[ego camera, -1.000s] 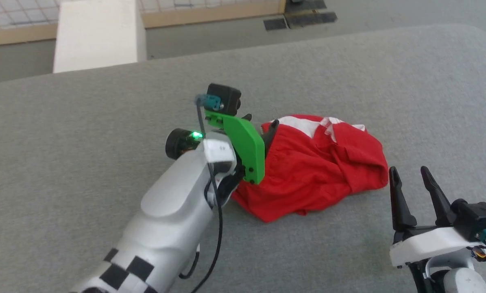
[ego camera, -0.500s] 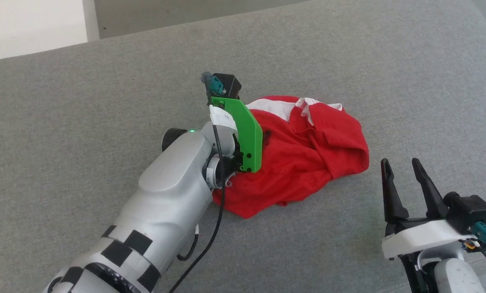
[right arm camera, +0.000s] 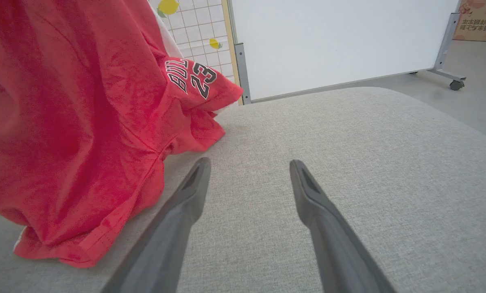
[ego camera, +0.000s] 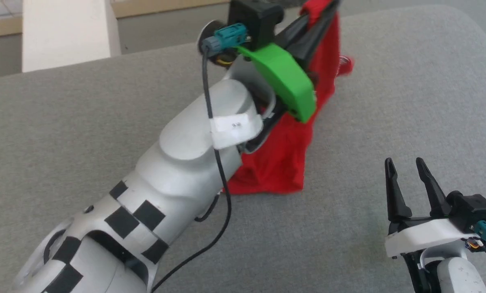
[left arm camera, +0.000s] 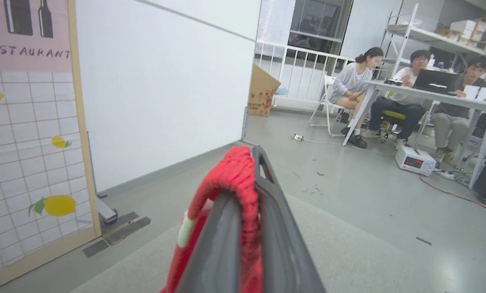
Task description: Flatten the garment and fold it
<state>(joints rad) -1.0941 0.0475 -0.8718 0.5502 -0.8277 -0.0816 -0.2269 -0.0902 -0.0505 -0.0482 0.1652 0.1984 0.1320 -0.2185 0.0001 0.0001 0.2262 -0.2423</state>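
With the left gripper [ego camera: 324, 10] clamped shut on the waistband [left arm camera: 236, 171] at 1 o'clock, the garment [ego camera: 283, 162] hangs down to the grey pad [ego camera: 389, 101], where thin fabric may slip out or land bunched, since the right gripper [ego camera: 405, 165] at 4 o'clock stands wide and empty.

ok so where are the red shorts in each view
head view: shorts hang from the shut left end effector at top centre, hem resting on the grey surface
left wrist view: shorts at bottom centre, waistband pinched between the fingers
right wrist view: shorts across the left half, "23" print showing, hem on the grey surface
shared landmark: the grey surface, in all three
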